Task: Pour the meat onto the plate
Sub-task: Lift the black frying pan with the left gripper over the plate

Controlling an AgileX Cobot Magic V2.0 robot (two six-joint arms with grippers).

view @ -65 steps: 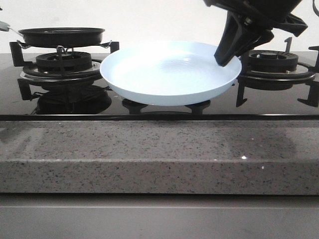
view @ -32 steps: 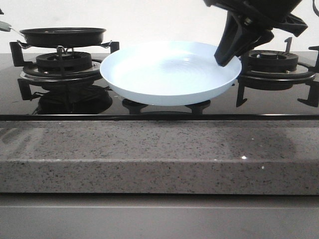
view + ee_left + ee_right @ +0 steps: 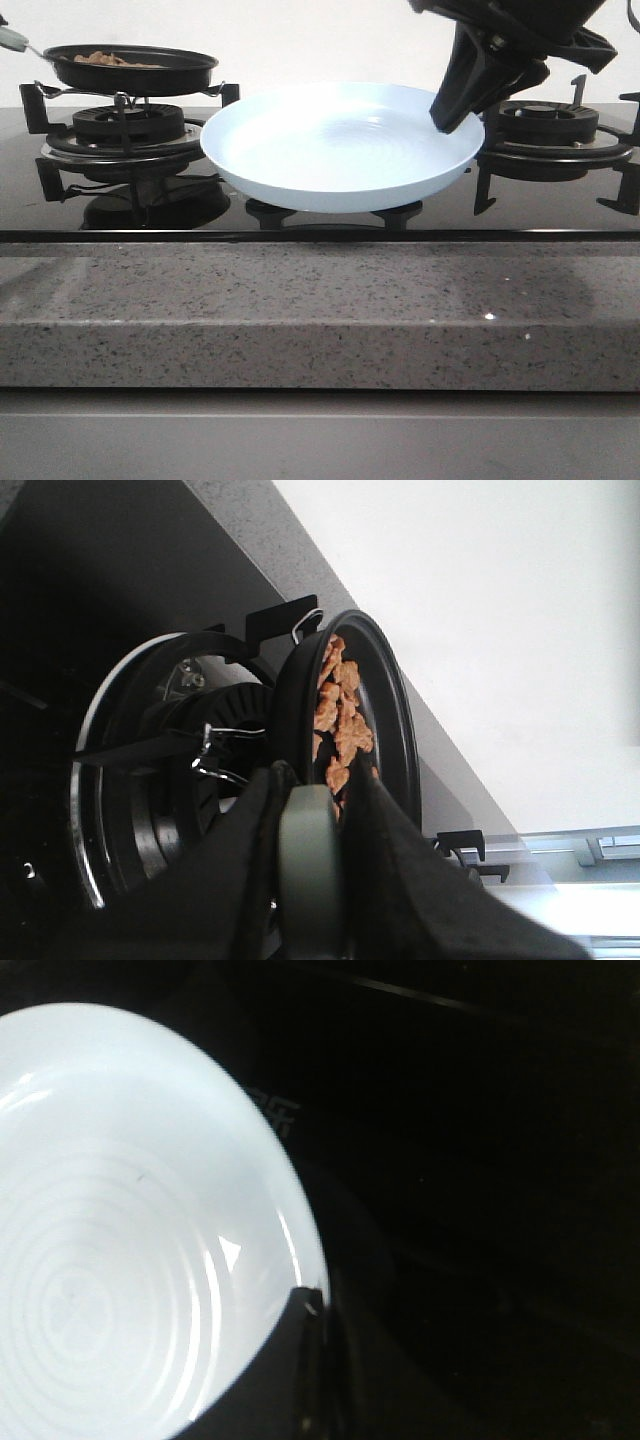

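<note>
Pale blue-white and empty, the plate is held up, tilted, over the middle of the black glass hob, between the two burners, behind the speckled grey stone worktop that runs along the near edge. I have my right gripper clamped on the plate's right rim; in the right wrist view the dark fingers pinch that rim edge-on. Over at the hob's left end, the black pan is lifted just clear of the left burner grate and tipped slightly, its handle running off the left side. The meat lies inside the pan as a low orange-brown heap. From the left wrist view I see my left gripper closed around the grey-green handle, one finger on each side, with the meat slices spread over the pan's floor and the burner just beside it. The right burner stands behind my right arm.
</note>
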